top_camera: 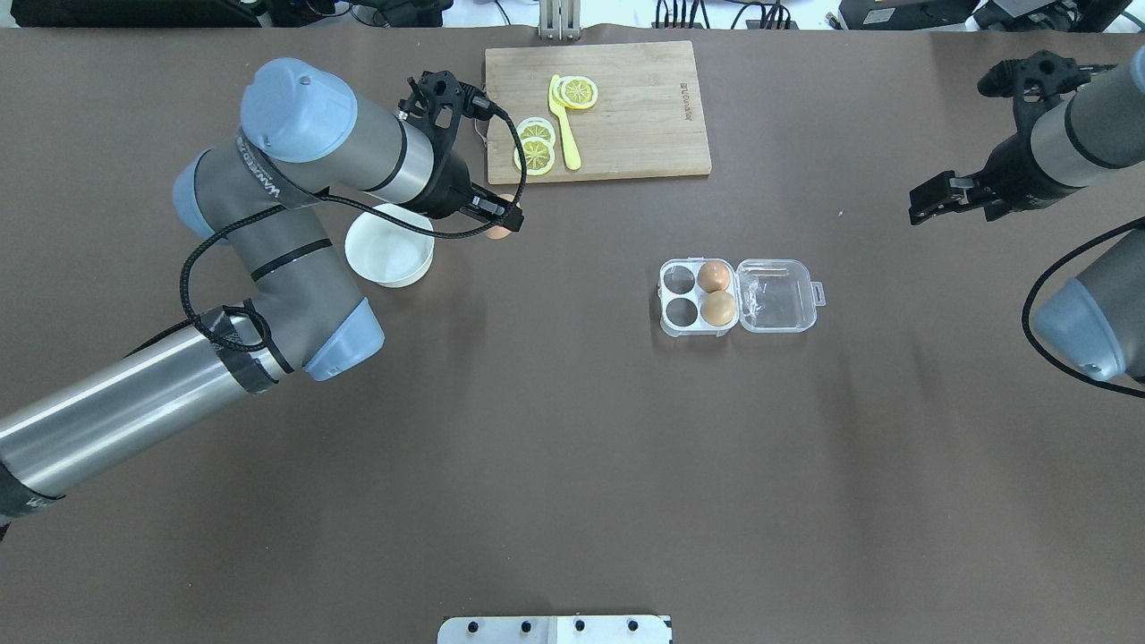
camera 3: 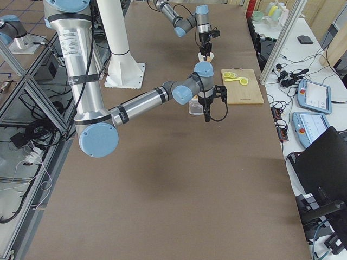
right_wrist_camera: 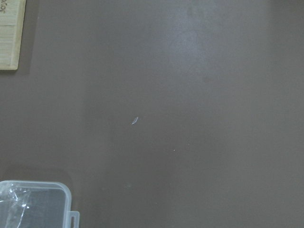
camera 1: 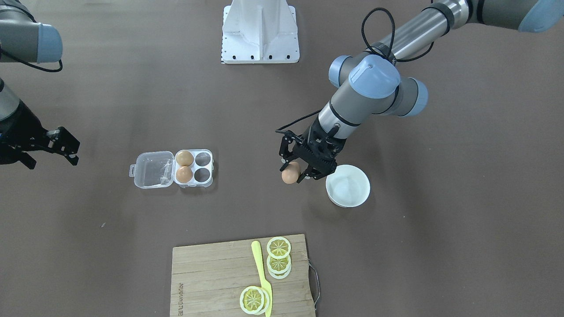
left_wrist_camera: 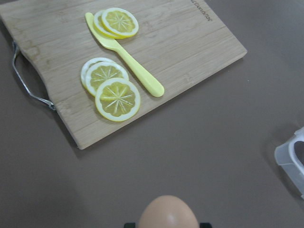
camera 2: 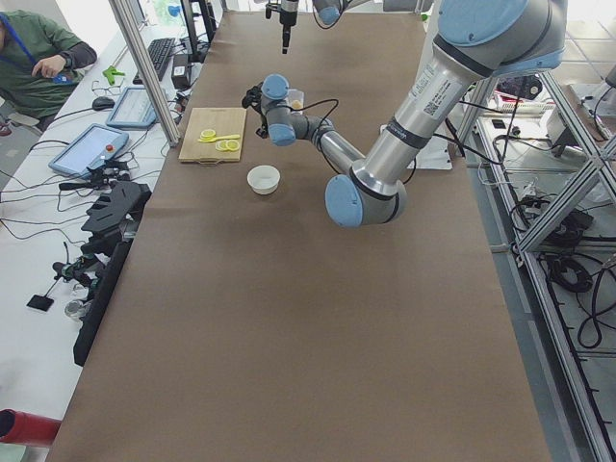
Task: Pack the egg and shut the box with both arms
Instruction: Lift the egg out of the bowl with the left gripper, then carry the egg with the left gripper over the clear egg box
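Observation:
The clear box [camera 1: 194, 166] lies open on the table, its lid [camera 1: 154, 170] flat beside it. Two brown eggs [camera 1: 184, 158] fill the two cells next to the lid; the other two cells are empty. In the overhead view the box [top_camera: 698, 293] is right of centre. My left gripper [camera 1: 294, 172] is shut on a third brown egg [camera 1: 289, 175] and holds it above the table, beside the white bowl. The egg also shows in the left wrist view [left_wrist_camera: 168, 213] and the overhead view [top_camera: 499, 230]. My right gripper [camera 1: 66, 147] hangs open and empty, well off to the lid's side.
An empty white bowl [camera 1: 363, 193] stands close by the left gripper. A wooden cutting board [camera 1: 211, 277] holds lemon slices [camera 1: 279, 247] and a yellow plastic knife [camera 1: 261, 273]. The white pedestal [camera 1: 260, 31] stands at the robot's side of the table.

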### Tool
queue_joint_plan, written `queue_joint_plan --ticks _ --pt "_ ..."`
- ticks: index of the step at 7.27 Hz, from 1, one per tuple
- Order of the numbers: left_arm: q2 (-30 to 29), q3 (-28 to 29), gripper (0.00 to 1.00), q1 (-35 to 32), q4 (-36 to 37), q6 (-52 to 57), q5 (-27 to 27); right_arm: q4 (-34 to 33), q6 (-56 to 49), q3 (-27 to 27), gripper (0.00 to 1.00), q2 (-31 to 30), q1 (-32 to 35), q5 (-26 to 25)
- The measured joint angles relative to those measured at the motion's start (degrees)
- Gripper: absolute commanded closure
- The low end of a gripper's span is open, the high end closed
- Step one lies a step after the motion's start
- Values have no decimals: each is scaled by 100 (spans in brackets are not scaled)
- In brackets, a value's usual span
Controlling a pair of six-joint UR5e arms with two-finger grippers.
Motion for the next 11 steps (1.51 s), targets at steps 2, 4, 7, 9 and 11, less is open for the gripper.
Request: queue_joint_plan --ticks 2,4,7,9,11 --pt "-311 216 100 299 -15 -112 466 174 -334 -219 1 -120 257 207" --pt "-672 521 100 504 -22 -131 759 198 -544 -392 1 -207 472 377" --pt "-1201 989 100 689 -22 -129 1022 209 -647 -591 1 -285 630 443" --pt "-1501 1206 100 1047 -22 -133 1514 544 -762 -925 1 -366 747 501" --pt "-1661 1388 100 1307 -22 -126 1877 1398 -783 -1531 1 -466 901 724"
